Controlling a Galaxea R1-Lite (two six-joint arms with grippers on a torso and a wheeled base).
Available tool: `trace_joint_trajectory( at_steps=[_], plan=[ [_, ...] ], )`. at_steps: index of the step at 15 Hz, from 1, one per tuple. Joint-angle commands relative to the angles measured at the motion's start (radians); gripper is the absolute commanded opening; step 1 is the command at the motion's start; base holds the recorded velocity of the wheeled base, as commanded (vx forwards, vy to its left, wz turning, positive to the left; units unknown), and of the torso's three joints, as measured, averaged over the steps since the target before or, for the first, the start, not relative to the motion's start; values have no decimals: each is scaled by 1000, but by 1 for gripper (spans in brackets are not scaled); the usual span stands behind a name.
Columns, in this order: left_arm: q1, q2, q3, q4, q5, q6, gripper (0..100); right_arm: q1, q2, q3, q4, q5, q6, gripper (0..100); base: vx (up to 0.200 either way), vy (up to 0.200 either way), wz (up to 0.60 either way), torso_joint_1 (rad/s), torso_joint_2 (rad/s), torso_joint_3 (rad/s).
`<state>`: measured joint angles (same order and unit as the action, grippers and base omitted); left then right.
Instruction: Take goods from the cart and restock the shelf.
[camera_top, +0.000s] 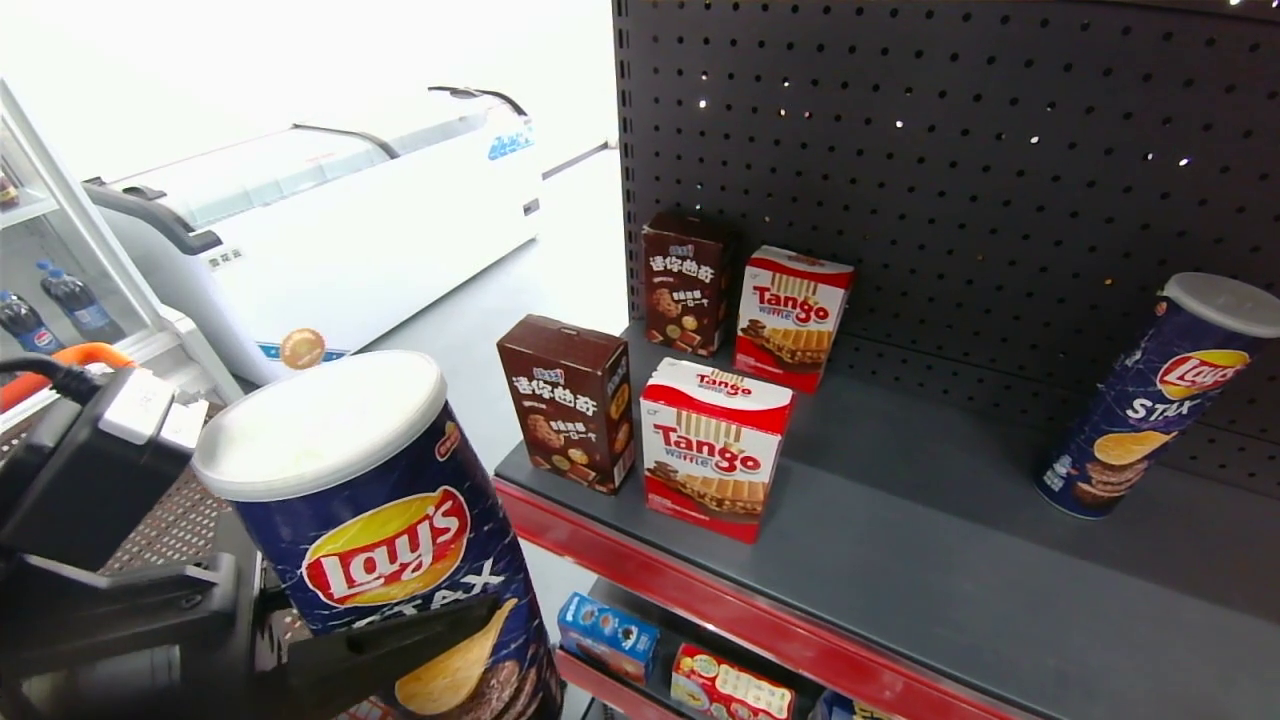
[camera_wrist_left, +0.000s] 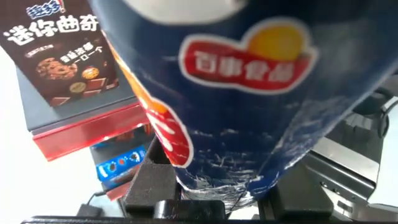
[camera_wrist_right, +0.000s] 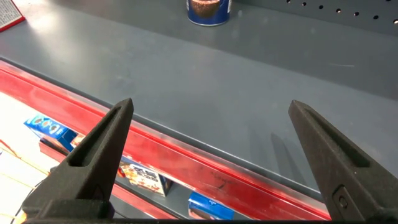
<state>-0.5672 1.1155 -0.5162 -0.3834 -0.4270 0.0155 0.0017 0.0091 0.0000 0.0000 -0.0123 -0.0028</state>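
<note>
Left gripper: jaws clamped on can, beside shelf. Right gripper: jaws wide apart, empty, over shelf.

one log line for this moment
left hand: shut on chips can, not yet on shelf | right hand: open, empty, at shelf front edge | stocked: second can, four boxes

Head camera looks forward and down on the shelf from its near left corner. Left wrist camera sits close against a chip can, shelf edge beyond. Right wrist camera faces low across that shelf toward a far can, also in the head view.
</note>
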Motion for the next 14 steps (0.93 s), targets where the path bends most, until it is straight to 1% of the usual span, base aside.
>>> trace_joint_trajectory(
  at_steps=[1,11,14],
  plan=[
    [-10,3,2,0,1,0,0,0,2,0,0,0,0,100,0,0,-600,-2,-2,2],
    [-10,-2,11,0,-1,0,0,0,2,0,0,0,0,100,0,0,-600,0,2,3],
    [-8,-5,13,0,1,-2,0,0,2,0,0,0,0,100,0,0,0,0,0,0]
  ],
)
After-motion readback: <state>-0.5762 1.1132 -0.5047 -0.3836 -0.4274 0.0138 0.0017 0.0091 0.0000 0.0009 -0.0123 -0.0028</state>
